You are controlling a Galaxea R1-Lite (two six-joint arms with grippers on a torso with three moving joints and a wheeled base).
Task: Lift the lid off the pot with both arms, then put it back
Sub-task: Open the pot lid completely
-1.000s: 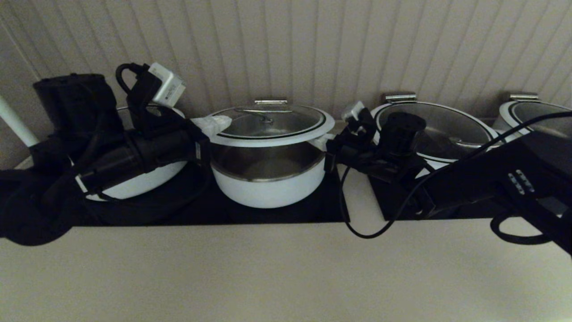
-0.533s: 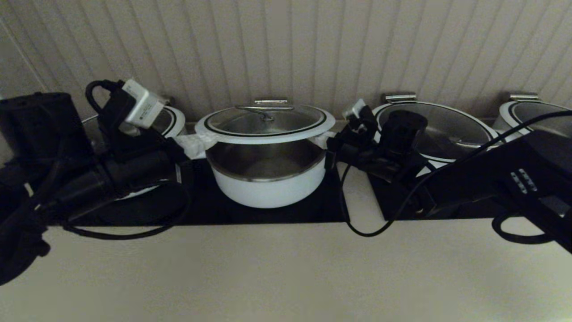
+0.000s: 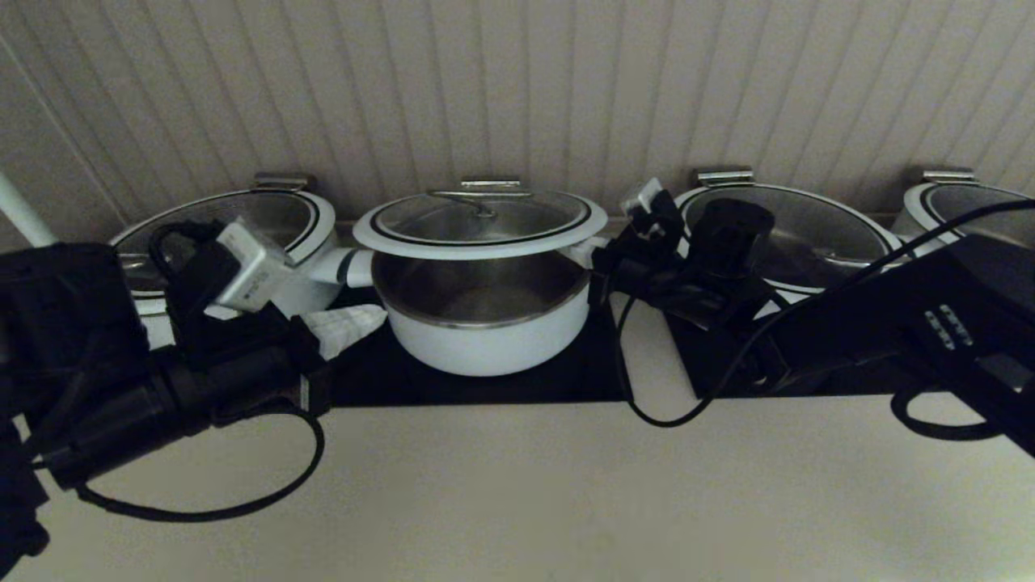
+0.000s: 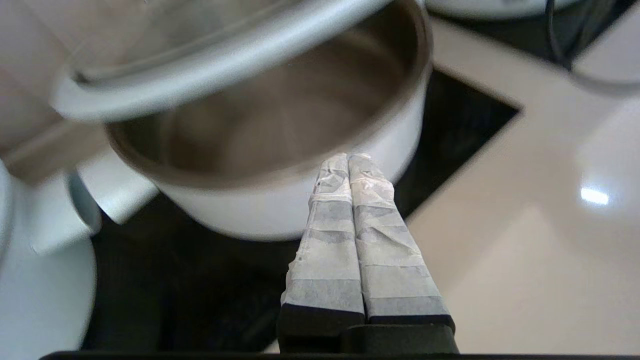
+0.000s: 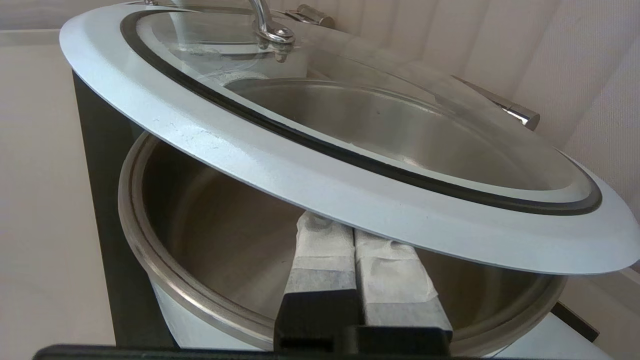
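The lid (image 3: 479, 222) hangs tilted above the pot (image 3: 485, 327), with a wide gap that shows the pot's steel inside. My right gripper (image 3: 590, 260) is shut. Its fingertips sit under the lid's white rim on the right, as the right wrist view shows (image 5: 350, 232), with the lid (image 5: 320, 170) above and the pot (image 5: 200, 235) below. My left gripper (image 3: 356, 321) is shut and empty, low beside the pot's left wall and apart from the lid. In the left wrist view the gripper (image 4: 348, 157) points at the pot (image 4: 280, 115). I cannot tell what holds the lid's left edge.
A wider white pot with a lid (image 3: 234, 218) stands to the left, its handle (image 3: 344, 267) just under the lid's left edge. Two more wide pots (image 3: 792, 234) (image 3: 970, 210) stand to the right. All sit on black hobs (image 3: 501, 384). A beige counter (image 3: 525, 485) lies in front and a ribbed wall behind.
My left arm has pulled away from the lid's left edge, down and towards the front left. The lid stays raised. The right arm has not moved.
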